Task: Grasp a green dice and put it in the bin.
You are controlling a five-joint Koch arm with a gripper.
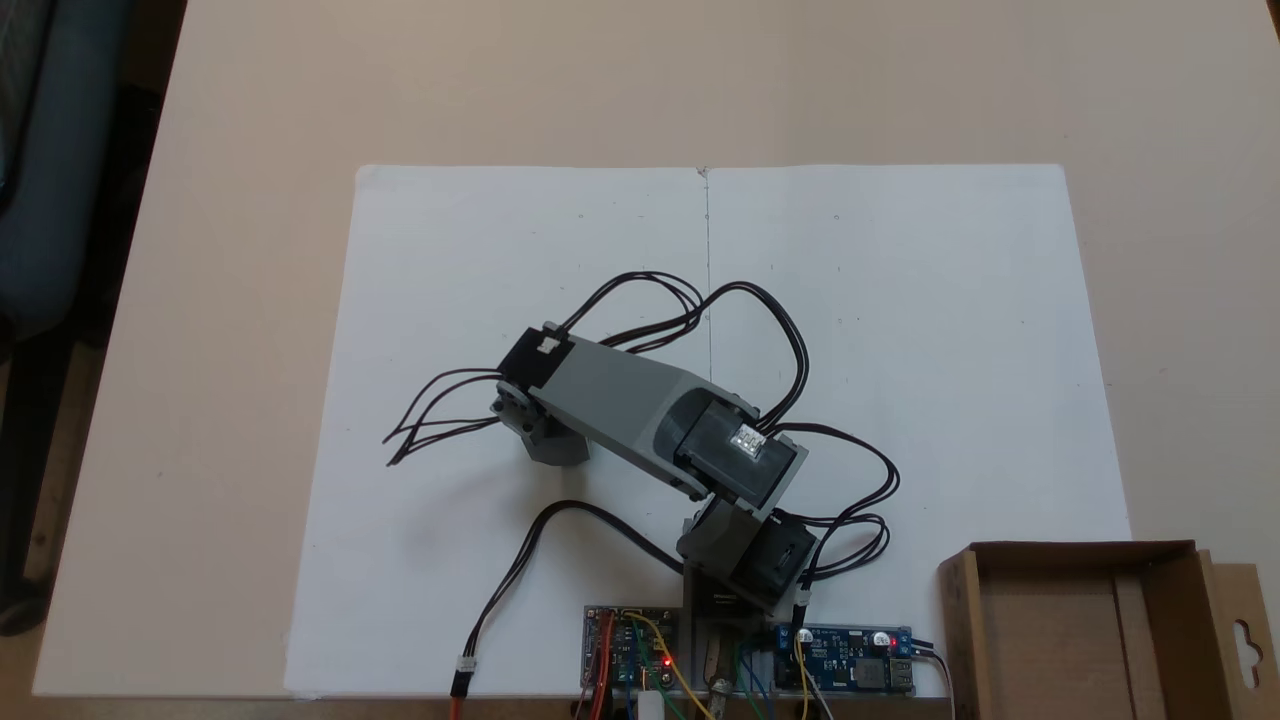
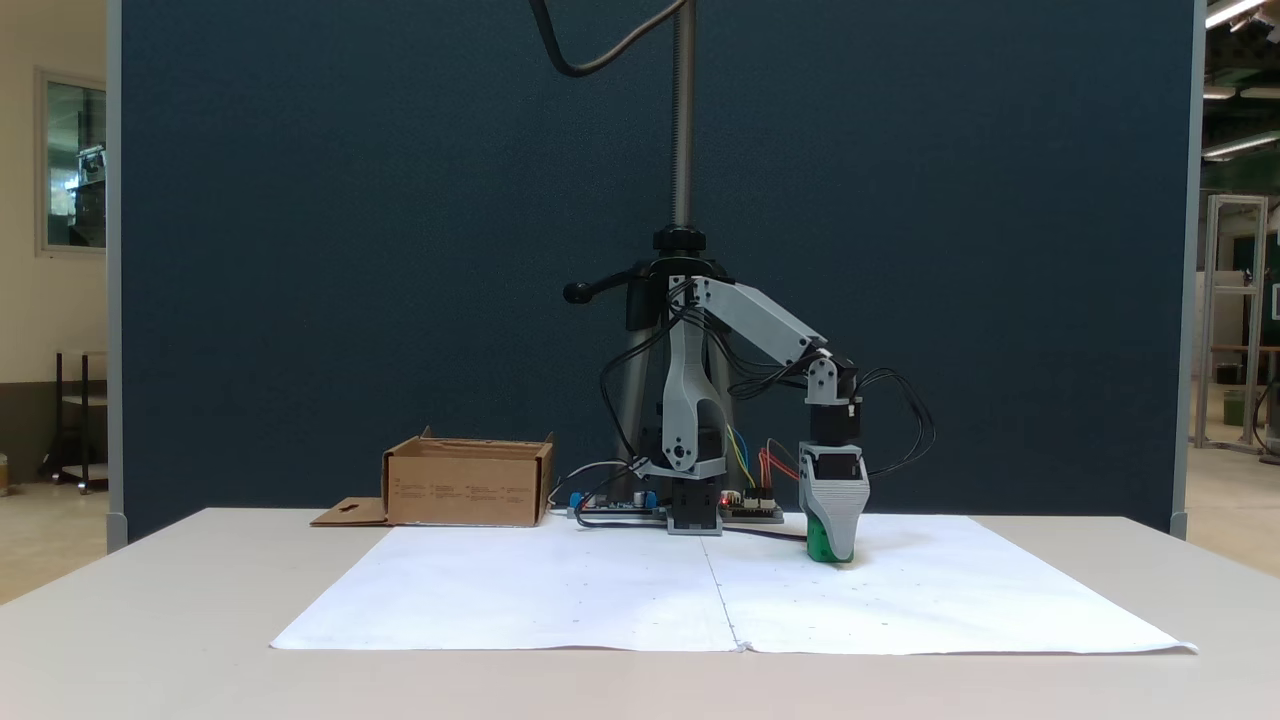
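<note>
Green plastic shows at the very tip of the gripper (image 2: 830,548) in a fixed view: we see the green dice (image 2: 822,545) low on the white paper sheet (image 2: 560,600), to the right of the arm's base, with the grey jaw housing standing straight down over it. The dice looks wedged at the jaw tips and touching or nearly touching the paper; we can't tell how wide the jaws stand or whether they actually clamp it, since they line up one behind the other there. In a fixed view from above, the arm (image 1: 620,400) reaches to the left over the paper and its own body covers the gripper and dice. The bin (image 1: 1080,630) sits at the lower right corner in a fixed view, over the paper's corner, brown cardboard, open top, flap with cut-out slot on its right side; from the front it (image 2: 468,485) stands left of the arm's base, well apart from the dice. Circuit boards (image 1: 845,660) with lit red LEDs sit by the base. Black cables (image 1: 440,420) loop off the arm. The beige table (image 1: 230,300) carries everything.
</note>
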